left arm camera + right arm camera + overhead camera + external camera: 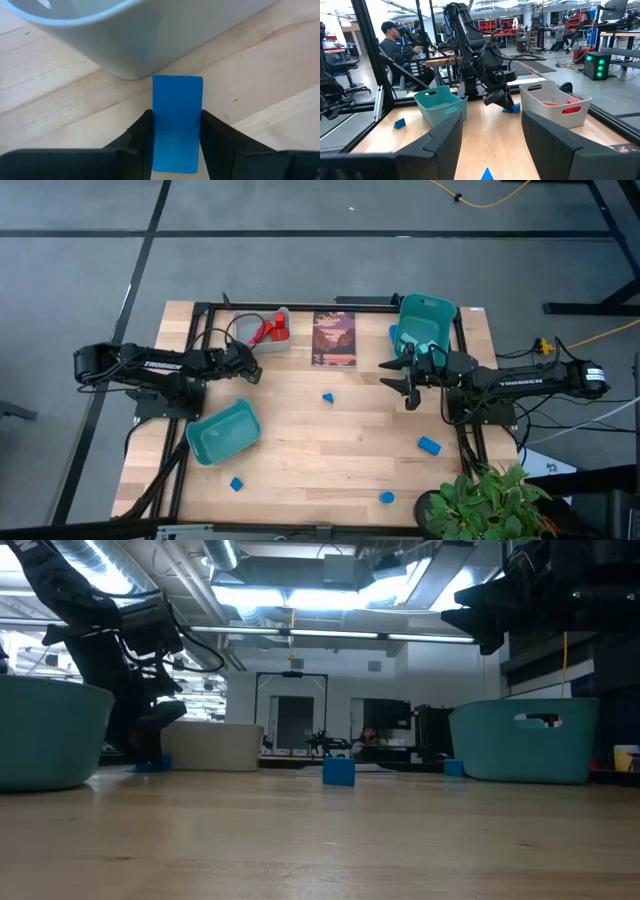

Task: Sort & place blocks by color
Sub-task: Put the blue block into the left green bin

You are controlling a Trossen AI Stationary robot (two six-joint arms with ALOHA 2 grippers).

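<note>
A dark blue bar block (pixel 177 100) lies flat on the wooden table, close to the rounded corner of the grey bin (pixel 268 332), which holds red blocks (pixel 270 330). My left gripper (pixel 250 372) slants down over this block and is shut on it; the right wrist view shows the same gripper (pixel 499 99) and block (pixel 513 107). Over the table's right side, next to the far teal bin (pixel 425 325), my right gripper (pixel 408 385) hangs level and open with nothing between its fingers (pixel 445 145). Other blue blocks (pixel 327 396) (pixel 429 445) lie loose on the table. My left gripper pinches the blue bar by its two long sides (pixel 156 107), one finger (pixel 142 135) on each side. The fingers slant down from the table's left. The bar's far end sticks out past the fingertips toward the grey bin. The bar rests on the table.
A second teal bin (pixel 222 432) sits tilted near my left arm. A dark picture card (pixel 335 338) lies at the far middle. More blue blocks (pixel 236 483) (pixel 386 497) lie near the front edge. A green plant (pixel 485 500) stands at the near right corner. People (pixel 395 45) sit beyond the table.
</note>
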